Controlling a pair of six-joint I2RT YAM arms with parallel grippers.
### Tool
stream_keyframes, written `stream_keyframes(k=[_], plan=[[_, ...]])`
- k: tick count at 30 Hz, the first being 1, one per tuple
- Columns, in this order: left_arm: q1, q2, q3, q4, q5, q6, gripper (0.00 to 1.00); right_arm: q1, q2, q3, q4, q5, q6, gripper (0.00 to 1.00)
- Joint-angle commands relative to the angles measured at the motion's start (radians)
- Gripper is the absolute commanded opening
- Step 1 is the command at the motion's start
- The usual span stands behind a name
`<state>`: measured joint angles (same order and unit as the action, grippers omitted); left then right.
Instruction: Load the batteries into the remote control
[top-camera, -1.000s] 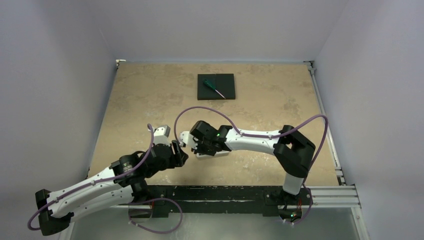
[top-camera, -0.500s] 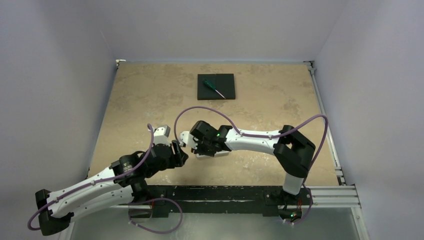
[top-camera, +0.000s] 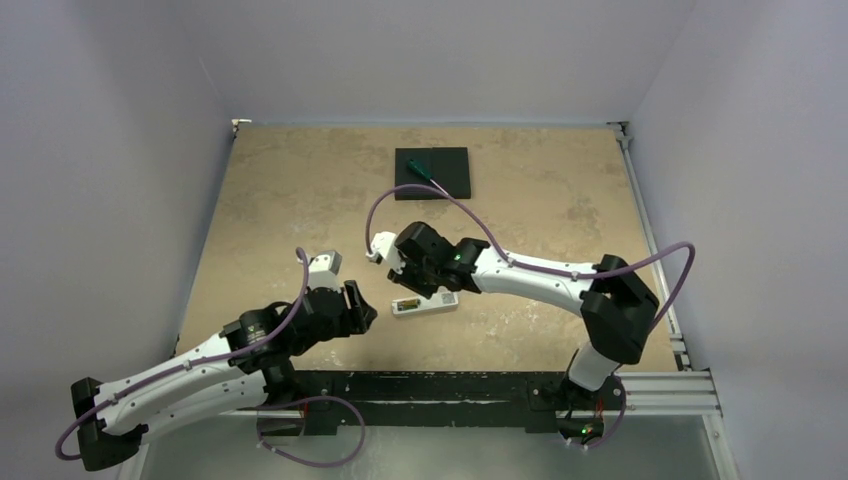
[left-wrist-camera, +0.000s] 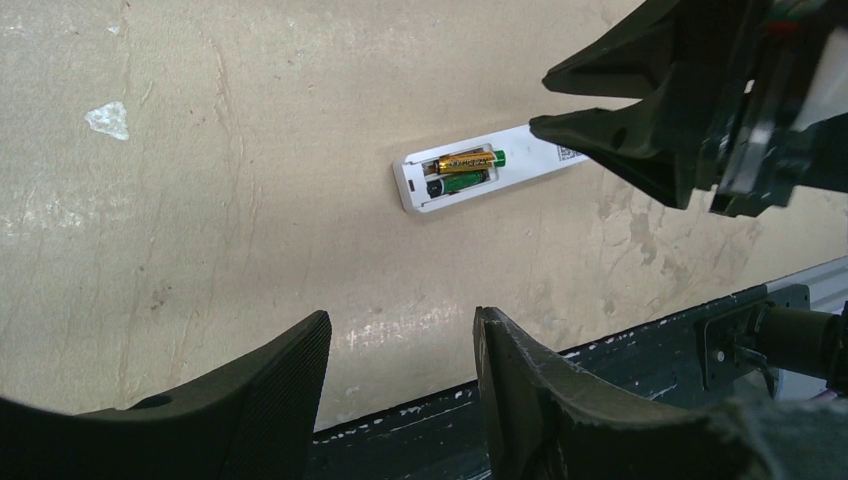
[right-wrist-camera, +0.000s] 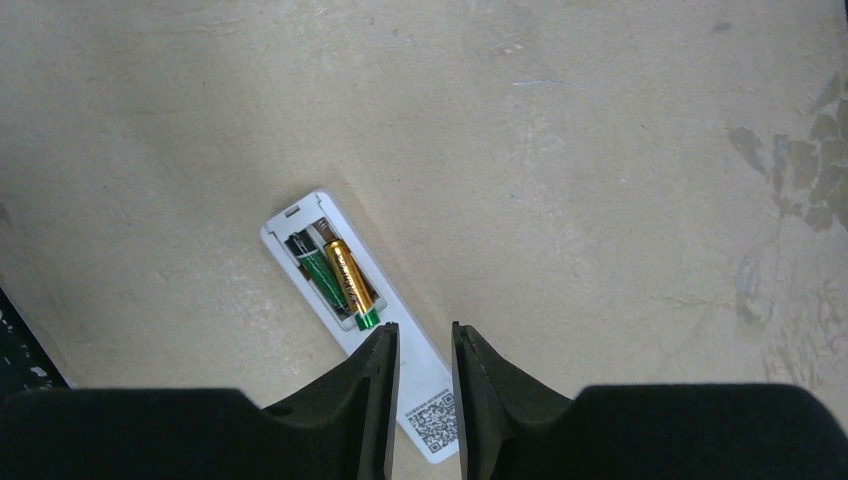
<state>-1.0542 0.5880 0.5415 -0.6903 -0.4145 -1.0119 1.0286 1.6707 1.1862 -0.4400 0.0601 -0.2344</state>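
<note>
The remote control (top-camera: 425, 303) is laid flat on the counter (top-camera: 280, 200), back side up, with its battery compartment uncovered. Two batteries lie side by side at that compartment: a gold one (right-wrist-camera: 348, 280), not seated, its green end up over the rim, and a green and dark one (right-wrist-camera: 320, 275). A printed code square is seen at the remote control's other end.

The right gripper (right-wrist-camera: 425, 335) is held above the remote control, clear of it. Its jaws are parted by a narrow gap, and nothing is held between them. In the left wrist view its dark fingers (left-wrist-camera: 640, 150) are seen over the end of the remote control away from the compartment.

The left gripper (top-camera: 358, 300) is placed just beside the remote control's compartment end, not touching it. Its jaws are about half open and are empty.

Well beyond the remote control, toward the far edge of the counter, a black pad (top-camera: 445, 175) is found, with a green-handled screwdriver (top-camera: 420, 170) laid on it.
</note>
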Motion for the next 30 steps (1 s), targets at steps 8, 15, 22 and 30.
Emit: stream_keyframes(k=[8, 15, 22, 30], plan=[[0.002, 0.059, -0.026, 0.071, 0.021, -0.014, 0.54, -0.037, -0.149, -0.096, 0.091, 0.114, 0.261, 0.32], [0.002, 0.103, -0.055, 0.183, 0.065, -0.026, 0.59, -0.074, -0.189, -0.121, 0.082, 0.132, 0.449, 0.31], [0.101, 0.203, -0.096, 0.344, 0.253, -0.009, 0.6, -0.083, -0.203, -0.167, 0.121, 0.067, 0.543, 0.29], [0.266, 0.313, -0.159, 0.497, 0.436, 0.045, 0.59, -0.084, -0.216, -0.243, 0.211, 0.005, 0.666, 0.33]])
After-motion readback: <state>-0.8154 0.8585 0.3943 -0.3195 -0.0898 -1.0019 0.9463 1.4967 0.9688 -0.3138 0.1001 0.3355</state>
